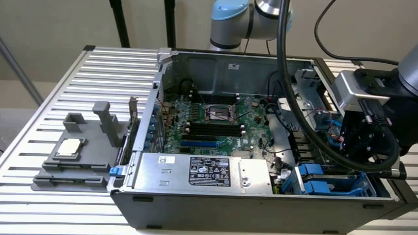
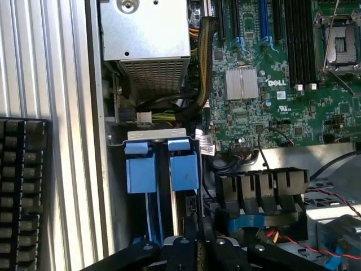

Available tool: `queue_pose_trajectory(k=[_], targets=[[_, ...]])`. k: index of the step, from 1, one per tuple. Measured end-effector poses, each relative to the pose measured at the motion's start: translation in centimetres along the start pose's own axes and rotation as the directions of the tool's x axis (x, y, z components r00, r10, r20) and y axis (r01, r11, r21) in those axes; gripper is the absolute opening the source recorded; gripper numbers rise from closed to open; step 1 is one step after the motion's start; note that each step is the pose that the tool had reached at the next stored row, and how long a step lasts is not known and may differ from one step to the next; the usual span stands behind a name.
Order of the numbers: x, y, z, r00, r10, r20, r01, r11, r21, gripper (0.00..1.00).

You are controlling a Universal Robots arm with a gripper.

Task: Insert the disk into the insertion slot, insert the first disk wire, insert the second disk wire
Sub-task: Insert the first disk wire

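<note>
The insertion slot (image 1: pixel 321 180) is the grey drive cage in the near corner of the open computer case, on the exterior view's right. Two blue plastic carrier tabs (image 2: pixel 184 167) stand side by side in the insertion slot (image 2: pixel 157 135), with blue rails running back from them. The disk's silver body and label are hidden; I cannot tell whether a blue carrier holds it. My gripper (image 1: pixel 362 147) hangs just above the cage. Its black fingers (image 2: pixel 196 236) are nearly shut over the carrier rails, with a thin thing gripped between them. Thin red and black wires with a blue plug (image 2: pixel 333 258) lie beside the cage.
The silver power-supply box (image 1: pixel 202 171) sits next to the cage, with the green motherboard (image 1: pixel 216 122) behind it. A grey holder block with a chip (image 1: pixel 68 147) rests on the slatted table (image 1: pixel 104 68). A black keyboard (image 2: pixel 22 192) lies outside the case wall.
</note>
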State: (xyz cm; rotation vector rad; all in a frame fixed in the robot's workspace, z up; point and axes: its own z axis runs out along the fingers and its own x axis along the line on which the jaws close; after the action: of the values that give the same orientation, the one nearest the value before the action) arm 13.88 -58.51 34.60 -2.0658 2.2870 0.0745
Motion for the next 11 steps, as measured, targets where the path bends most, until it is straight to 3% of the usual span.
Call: queue_pose_trajectory(k=[11], targets=[[0.01,-0.01,0.16,0.9998,0.018,-0.0051,-0.018,0.9998,0.0018,0.16]])
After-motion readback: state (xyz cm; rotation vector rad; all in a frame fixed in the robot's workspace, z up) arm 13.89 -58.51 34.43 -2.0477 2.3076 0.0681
